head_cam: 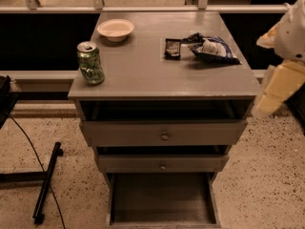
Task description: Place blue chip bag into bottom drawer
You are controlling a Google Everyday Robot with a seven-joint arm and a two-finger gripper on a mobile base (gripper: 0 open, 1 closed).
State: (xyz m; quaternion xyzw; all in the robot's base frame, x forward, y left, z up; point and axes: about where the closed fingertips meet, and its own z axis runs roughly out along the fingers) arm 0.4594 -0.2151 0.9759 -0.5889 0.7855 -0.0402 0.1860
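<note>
Nearest, bottom of frame: wide plain grey wooden bottom drawer (162,199), pulled out toward camera, nothing visible inside it. Left of it, on the speckled terrazzo floor (267,185), a black metal stand leg (47,182) with a thin black cable (28,144) running past. Above the bottom drawer, a shallower grey middle drawer (143,164) with a small round brass knob, then a grey upper drawer (124,133) with the same kind of knob; the upper one sticks out further than the middle one, with a dark gap between it and the cabinet top. Flat grey cabinet top (143,75) carries four things. Front left: green aluminium drink can (90,63), upright, pull tab on top. Right side of the top, further back: crumpled dark blue foil chip bag with white patches (213,49), lying on the top near the right edge, not in any drawer. Just left of it, a small flat black-brown rectangular packet (172,48), close beside the bag or touching it, cannot tell which. Back left: shallow round cream bowl (116,29), well apart from the can and bag. Cream and white robot gripper (279,87) at the right frame edge, beside the cabinet's right front corner, off the top, clear of the bag and holding nothing visible; open or closed cannot tell. Behind the cabinet, a pale horizontal rail (62,8) with upright posts.
</note>
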